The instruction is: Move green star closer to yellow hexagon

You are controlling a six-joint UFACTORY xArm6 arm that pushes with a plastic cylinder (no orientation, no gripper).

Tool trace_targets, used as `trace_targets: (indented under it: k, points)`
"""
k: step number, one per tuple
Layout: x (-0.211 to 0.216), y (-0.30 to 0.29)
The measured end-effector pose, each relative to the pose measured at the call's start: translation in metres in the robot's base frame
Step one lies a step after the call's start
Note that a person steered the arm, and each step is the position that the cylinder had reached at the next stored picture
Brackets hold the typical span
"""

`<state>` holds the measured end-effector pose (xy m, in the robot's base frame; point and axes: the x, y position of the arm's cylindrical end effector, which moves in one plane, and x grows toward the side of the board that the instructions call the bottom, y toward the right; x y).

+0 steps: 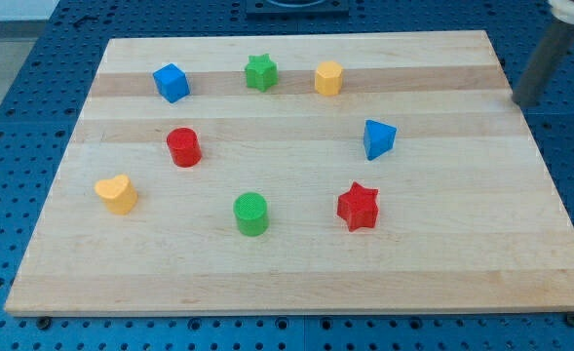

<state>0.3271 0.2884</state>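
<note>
The green star point(260, 72) sits near the view's top, just left of the board's middle. The yellow hexagon point(328, 78) stands a short way to its right, with a gap between them. My rod comes down at the view's top right, and my tip point(523, 101) is at the board's right edge, far to the right of both blocks and touching none.
On the wooden board point(462, 244) are a blue cube point(171, 82), a red cylinder point(183, 147), a yellow heart point(117, 193), a green cylinder point(250, 213), a red star point(358, 206) and a blue triangular block point(378, 138).
</note>
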Motion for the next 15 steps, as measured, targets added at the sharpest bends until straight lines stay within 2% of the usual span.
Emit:
trace_targets:
  k: [1, 3, 5, 6, 7, 11, 12, 15]
  points:
    - [-0.066, -0.073]
    - [-0.124, -0.214]
    - [-0.123, -0.375]
    - [-0.106, -0.430]
    - [-0.084, -0.445]
    - [-0.073, -0.432]
    - [-0.060, -0.422]
    - [-0.057, -0.352]
